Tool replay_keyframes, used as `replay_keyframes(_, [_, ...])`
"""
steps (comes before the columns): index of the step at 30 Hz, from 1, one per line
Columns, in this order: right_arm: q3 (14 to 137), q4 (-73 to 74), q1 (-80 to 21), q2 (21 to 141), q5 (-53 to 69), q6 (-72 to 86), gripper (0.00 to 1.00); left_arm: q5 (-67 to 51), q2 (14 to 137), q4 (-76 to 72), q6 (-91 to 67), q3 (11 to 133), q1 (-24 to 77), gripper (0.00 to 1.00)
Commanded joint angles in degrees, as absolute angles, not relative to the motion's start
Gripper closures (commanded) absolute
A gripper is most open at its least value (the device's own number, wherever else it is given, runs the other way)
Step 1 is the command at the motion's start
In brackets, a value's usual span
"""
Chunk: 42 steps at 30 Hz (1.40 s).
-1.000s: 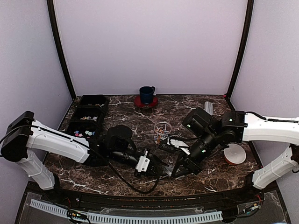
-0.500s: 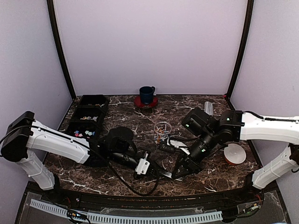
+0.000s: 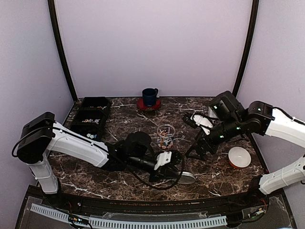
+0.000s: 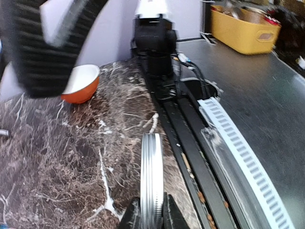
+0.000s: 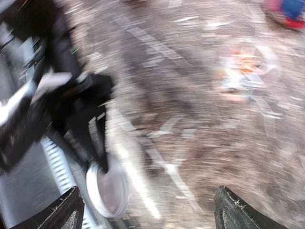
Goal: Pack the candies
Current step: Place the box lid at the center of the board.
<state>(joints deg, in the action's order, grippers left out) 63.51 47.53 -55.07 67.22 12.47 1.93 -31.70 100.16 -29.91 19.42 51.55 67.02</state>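
Left gripper clamps a ribbed metal lid by its edge; right gripper, fingers spread, hangs near the clear jar holding the candies, likely tiny, light, hard and quick to roll, so best pinched singly from above.

Top camera overlooks the whole worktop; left wrist skims low past its claw, right wrist higher, sharing the lid.

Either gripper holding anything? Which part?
Left gripper pinches the ribbed metal lid by its rim, edge-on between the fingers. Right gripper is open, holding nothing.
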Motion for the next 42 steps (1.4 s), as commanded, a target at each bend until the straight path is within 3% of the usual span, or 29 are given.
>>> replay_keyframes(1, [65.19, 48.37, -50.9, 65.83, -2.52, 5.19, 0.04, -27.56, 105.39, -24.77, 5.82, 59.07, 66.99, 0.86])
replay_keyframes(11, [63.13, 48.05, -46.25, 63.96, -10.5, 9.17, 0.03, -33.81, 119.02, -22.63, -17.79, 72.02, 60.22, 0.84])
replay_keyframes(17, [62.03, 48.36, -45.97, 62.9, -11.17, 9.94, 0.02, -29.71, 124.06, -16.71, -21.89, 78.05, 58.68, 0.81])
replay_keyframes(35, [58.88, 46.3, -46.08, 64.29, -4.5, 10.29, 0.02, -22.95, 120.85, -11.45, -21.24, 79.0, 58.18, 0.29])
replay_keyframes(42, [57.7, 45.29, -47.34, 68.64, -2.29, 16.6, 0.02, -15.54, 112.91, -10.0, -16.64, 75.05, 58.18, 0.19])
